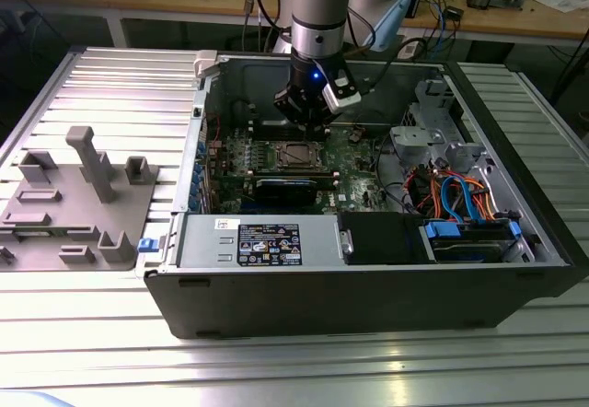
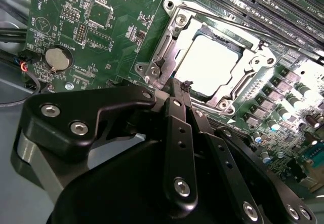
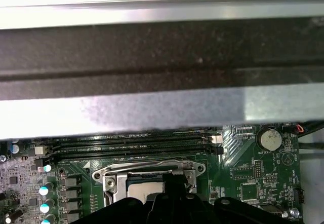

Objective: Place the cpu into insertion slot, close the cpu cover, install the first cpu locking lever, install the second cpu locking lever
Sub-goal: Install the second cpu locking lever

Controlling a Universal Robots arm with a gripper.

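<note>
One cpu [image 2: 206, 64] sits socketed, seemingly just beyond the end effector [image 2: 183, 89].

I work in an electronics lab; an opened computer case [image 1: 368, 241] lies on a ribbed aluminium table [image 1: 110, 85]; grey fixtures [image 1: 78, 200] near its edge; cluttered, cable-strewn wooden benches [image 1: 515, 6] behind.

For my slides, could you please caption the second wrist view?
Gripper poised at the socket edge, the cpu seated beneath the closed cpu cover.
</note>
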